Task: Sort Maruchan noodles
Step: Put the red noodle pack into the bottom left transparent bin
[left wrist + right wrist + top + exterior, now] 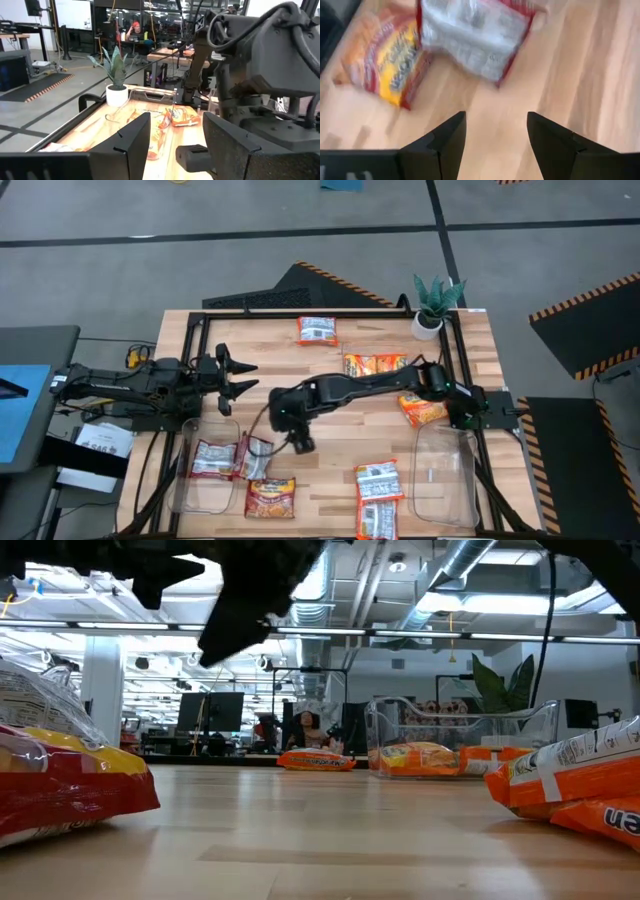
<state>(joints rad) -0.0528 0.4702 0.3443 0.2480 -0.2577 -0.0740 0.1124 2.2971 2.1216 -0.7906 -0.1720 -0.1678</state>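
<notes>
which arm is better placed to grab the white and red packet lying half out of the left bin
Right. The right gripper hangs open just beside the white and red packet, which shows right ahead in its wrist view. The left gripper waits farther back.

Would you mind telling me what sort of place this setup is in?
Probably a robotics lab or workshop: hazard-striped floor mats, exposed ceiling ducts, and desks with monitors behind the wooden table.

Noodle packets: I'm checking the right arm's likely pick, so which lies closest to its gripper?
The white and red packet at the left bin's edge, just left of the open right gripper. The red and yellow packet lies farther toward the table's front edge.
</notes>
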